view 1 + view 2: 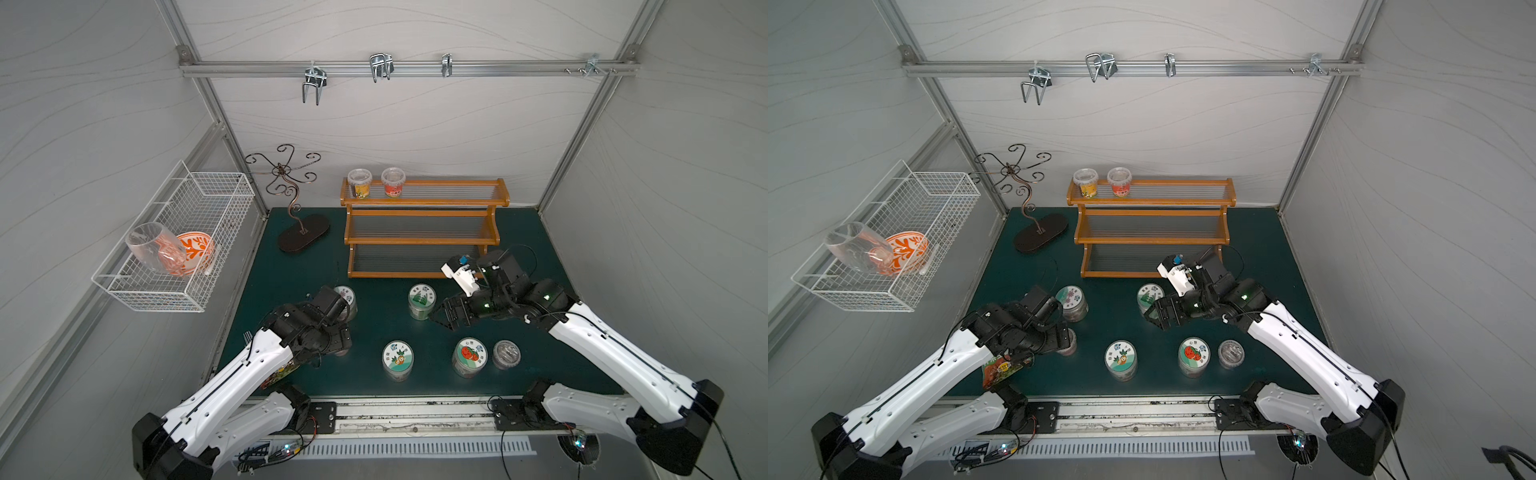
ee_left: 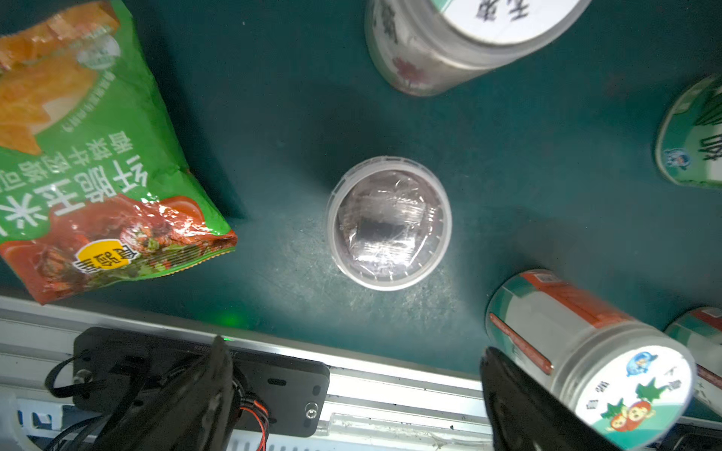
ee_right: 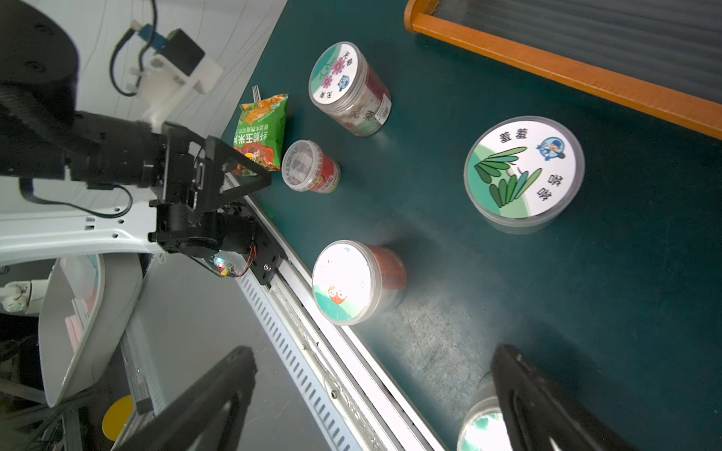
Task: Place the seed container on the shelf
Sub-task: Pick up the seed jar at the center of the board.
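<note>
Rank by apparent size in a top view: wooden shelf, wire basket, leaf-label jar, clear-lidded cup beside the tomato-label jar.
1-2. wire basket and wooden shelf: alike; the basket hangs nearer the camera, so unranked.
3. leaf-label jar
4. clear-lidded cup

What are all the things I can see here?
shelf: 1, orange-brown, back of the green mat
labelled cups: 2, yellow and red, shelf's top tier
seed jars: 4, picture lids, on mat
clear-lid cups: 2, on mat, one under left gripper
snack bag: 1, green-red, mat's front left
wire basket: 1, white, left wall
glass: 1, clear, in basket
bowl: 1, orange-patterned, in basket
hook stand: 1, dark metal, left of shelf
rail hooks: few, silver, back wall
left gripper: 1, black, open
right gripper: 1, black, open, beside leaf-lid jar
</note>
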Robot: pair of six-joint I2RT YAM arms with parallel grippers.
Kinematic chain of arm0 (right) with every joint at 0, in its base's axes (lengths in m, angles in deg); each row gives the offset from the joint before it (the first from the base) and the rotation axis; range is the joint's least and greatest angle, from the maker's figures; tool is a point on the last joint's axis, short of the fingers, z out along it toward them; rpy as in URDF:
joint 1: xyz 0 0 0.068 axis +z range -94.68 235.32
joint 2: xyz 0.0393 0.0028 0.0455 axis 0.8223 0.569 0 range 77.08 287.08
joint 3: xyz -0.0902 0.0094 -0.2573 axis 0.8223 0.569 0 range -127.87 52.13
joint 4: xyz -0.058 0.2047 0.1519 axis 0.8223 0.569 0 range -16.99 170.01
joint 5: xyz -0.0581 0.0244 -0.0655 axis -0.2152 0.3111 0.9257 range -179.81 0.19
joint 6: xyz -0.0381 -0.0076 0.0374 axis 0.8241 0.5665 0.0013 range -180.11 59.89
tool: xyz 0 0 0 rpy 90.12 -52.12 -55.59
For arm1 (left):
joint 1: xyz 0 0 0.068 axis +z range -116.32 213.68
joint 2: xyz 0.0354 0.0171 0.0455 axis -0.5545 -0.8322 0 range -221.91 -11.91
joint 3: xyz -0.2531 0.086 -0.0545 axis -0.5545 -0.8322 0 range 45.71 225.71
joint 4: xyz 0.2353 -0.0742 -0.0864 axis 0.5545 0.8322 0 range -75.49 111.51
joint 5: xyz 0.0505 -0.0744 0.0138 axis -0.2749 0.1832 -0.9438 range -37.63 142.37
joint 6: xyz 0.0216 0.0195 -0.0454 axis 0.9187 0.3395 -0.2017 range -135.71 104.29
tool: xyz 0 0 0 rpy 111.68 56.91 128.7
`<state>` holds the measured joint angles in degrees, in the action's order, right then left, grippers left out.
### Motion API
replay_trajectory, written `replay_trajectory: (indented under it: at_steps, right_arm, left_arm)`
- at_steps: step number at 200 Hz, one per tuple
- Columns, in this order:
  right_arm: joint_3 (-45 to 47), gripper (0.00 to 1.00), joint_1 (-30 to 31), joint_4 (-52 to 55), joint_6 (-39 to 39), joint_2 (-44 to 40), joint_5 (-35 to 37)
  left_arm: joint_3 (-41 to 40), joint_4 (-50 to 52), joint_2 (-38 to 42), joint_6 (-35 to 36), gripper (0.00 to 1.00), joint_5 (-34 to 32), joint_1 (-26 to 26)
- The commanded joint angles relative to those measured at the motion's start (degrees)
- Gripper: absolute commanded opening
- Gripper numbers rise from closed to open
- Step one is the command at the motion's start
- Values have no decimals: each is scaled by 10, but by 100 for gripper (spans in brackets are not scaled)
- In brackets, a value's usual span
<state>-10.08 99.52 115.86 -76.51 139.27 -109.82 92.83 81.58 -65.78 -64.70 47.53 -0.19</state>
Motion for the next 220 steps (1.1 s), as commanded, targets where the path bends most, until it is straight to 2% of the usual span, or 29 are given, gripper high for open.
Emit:
replay_trajectory:
  at_steps: [1,41,91,133,192,220]
  right_arm:
    - [13,99,10,-36,19,-6,-21]
    - [30,99,14,-63,24,-21,-23]
    - [30,99,14,-51,31,-27,-24]
    - [35,99,14,-41,37,-29,-21]
    - [39,99,15,-38,43,-26,-11]
    - [37,99,14,-40,40,-12,-31]
  left_arm:
    - [-6,-56,-10,-17,98,19,-1]
    - [-11,-73,-60,4,99,10,-1]
    - [-23,-114,-95,29,93,5,-1]
    - [-37,-133,-147,35,93,-10,0]
    - [-60,-171,-160,40,88,-7,4]
    - [-67,-173,-144,45,87,-16,9]
